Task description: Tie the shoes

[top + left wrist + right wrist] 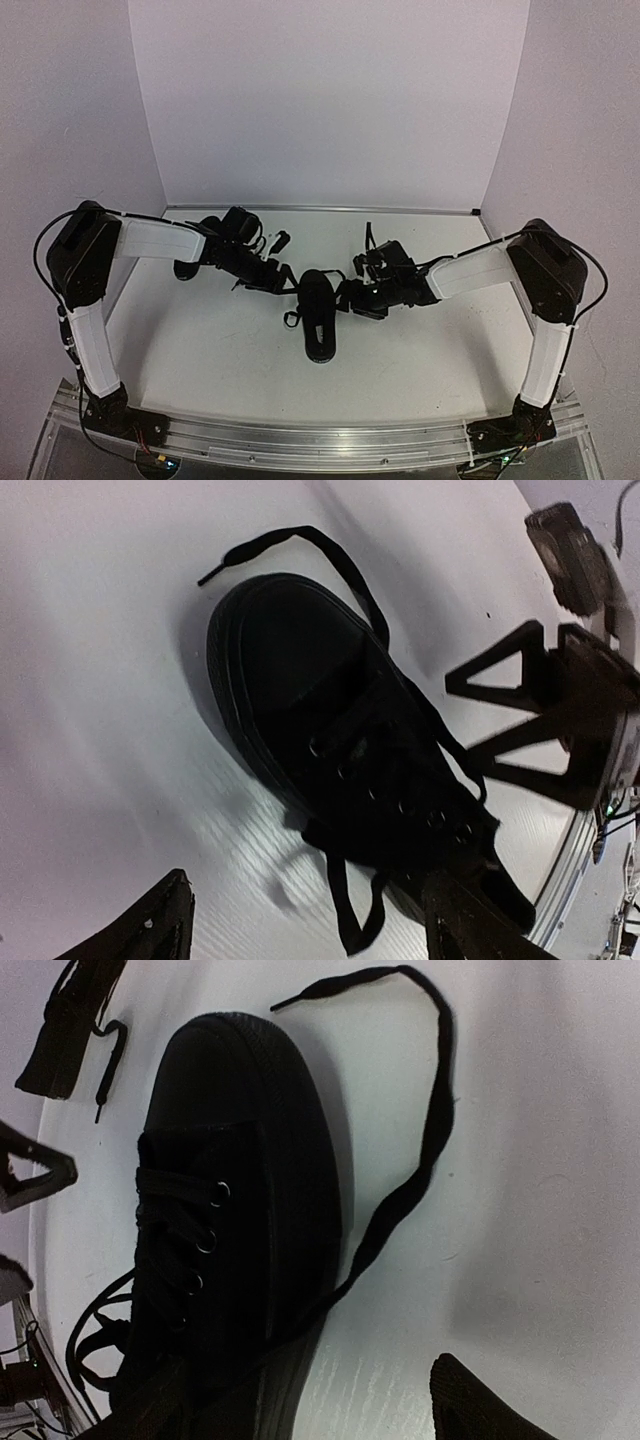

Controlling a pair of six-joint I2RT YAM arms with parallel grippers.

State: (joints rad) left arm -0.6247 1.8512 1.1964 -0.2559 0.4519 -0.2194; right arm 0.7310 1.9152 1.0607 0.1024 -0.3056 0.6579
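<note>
shoe (pixel 330 740): upright on table (pixel 90 680) | laces (pixel 345 565): loose, untied | left jaws: wide apart

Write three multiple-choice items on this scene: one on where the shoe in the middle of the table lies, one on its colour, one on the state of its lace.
1. Where is the shoe?
A. Between the left pincer and the right pincer
B. Against the back wall
C. On an arm's base

2. What colour is it?
A. White
B. Black
C. Red

3. How is its lace?
A. Tied in a bow
B. Removed
C. Loose, trailing on the table

1 A: the top view shows a pincer on each side of it.
2 B: it is black all over in every view.
3 C: the free end curves across the table, unknotted.
</note>
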